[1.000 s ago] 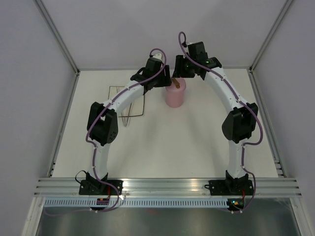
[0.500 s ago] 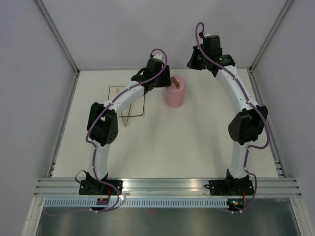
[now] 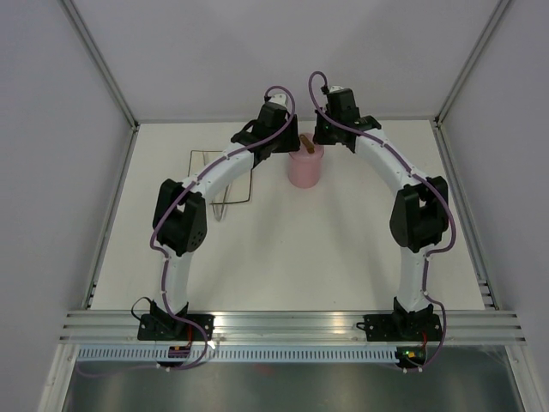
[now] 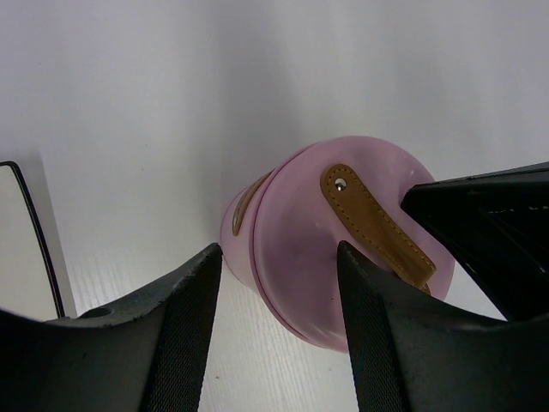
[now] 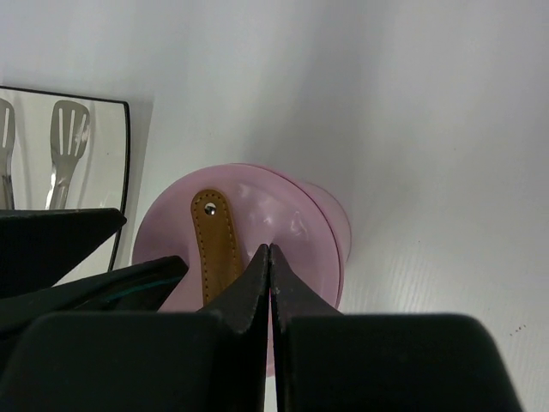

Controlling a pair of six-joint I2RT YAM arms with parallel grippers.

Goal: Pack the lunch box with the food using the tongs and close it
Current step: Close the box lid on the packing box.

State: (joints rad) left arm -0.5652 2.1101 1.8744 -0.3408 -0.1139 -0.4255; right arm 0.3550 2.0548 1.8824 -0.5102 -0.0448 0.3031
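The lunch box (image 3: pixel 304 167) stood upright at the upper middle of the overhead view, with its lid (image 4: pixel 343 240) on and the brown handle (image 4: pixel 373 223) lying across the top. No food showed in any view. The step in hand looked like seating the lid. The right gripper (image 5: pixel 270 257) had its fingers pressed together over the lid, just beside the handle. Doing it well probably meant pushing straight down near the lid's middle, so the tall box did not tip. The left gripper (image 4: pixel 276 257) was partly spread, with nothing between its fingers, aimed at the box's side as if to steady it. Whether it touched could not be told.

The right wrist view showed the tongs (image 5: pixel 64 146) lying on the plate (image 5: pixel 129 172), at its upper left. Only the overhead view showed both arms meeting at the box on the table (image 3: pixel 283 249).
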